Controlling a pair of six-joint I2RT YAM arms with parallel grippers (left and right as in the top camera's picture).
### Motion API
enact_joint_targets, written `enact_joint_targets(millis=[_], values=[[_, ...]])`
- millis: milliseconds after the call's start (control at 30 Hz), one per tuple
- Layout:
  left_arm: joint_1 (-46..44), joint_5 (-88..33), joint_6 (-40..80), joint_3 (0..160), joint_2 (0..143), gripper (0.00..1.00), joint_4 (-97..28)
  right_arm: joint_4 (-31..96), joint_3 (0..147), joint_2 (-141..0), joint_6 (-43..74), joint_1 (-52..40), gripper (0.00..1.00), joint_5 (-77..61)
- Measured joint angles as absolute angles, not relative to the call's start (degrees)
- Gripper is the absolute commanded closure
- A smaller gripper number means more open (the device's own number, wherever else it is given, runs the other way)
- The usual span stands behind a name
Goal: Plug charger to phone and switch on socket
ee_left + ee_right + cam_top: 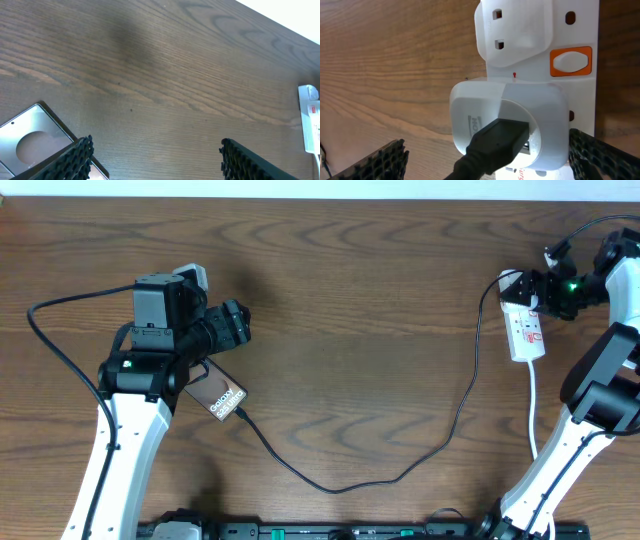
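OK, status. Phone (218, 394) lies flat on the table (350, 300) at front left, Galaxy lettering up. Charger (400, 475) cable runs from the phone's lower corner, loops along the table front and climbs to the socket (527, 330) at far right. In the overhead the tip looks to be touching the phone's edge (too small to confirm it's seated), so I'd judge the plug-in step done or near enough.

Left gripper (160, 162): jaws wide apart, holding nothing, hanging over bare wood with the phone's end showing beside one finger.

Right gripper (490, 157): also spread wide, nothing gripped, straddling the white adapter (520, 115) that sits in the strip. The black cable head goes into that adapter's face. The orange-framed switch (571, 61) sits beyond the adapter, next to a second white plug (515, 35). No finger touches it.

Step in hand, my read: switching on the socket. I cannot tell whether the rocker is already on.

Next move calls for:
- shifting the right gripper toward the switch so one fingertip lines up over the rocker
- ideally pinching the jaws together first, for one solid tip
- pressing straight down

Risk: the strip is unheld and probably light, so it may slide or tip under an off-centre push.
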State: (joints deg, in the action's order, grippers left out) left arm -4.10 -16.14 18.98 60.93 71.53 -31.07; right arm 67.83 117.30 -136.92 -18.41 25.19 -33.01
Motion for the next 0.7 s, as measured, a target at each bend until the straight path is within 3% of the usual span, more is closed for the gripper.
enact_joint_targets(millis=[700], values=[[-4.1, -16.1, 19.0, 60.9, 71.5, 0.20, -31.1, 70.7, 117.7, -136.9, -14.0, 25.2, 0.01, -32.3]])
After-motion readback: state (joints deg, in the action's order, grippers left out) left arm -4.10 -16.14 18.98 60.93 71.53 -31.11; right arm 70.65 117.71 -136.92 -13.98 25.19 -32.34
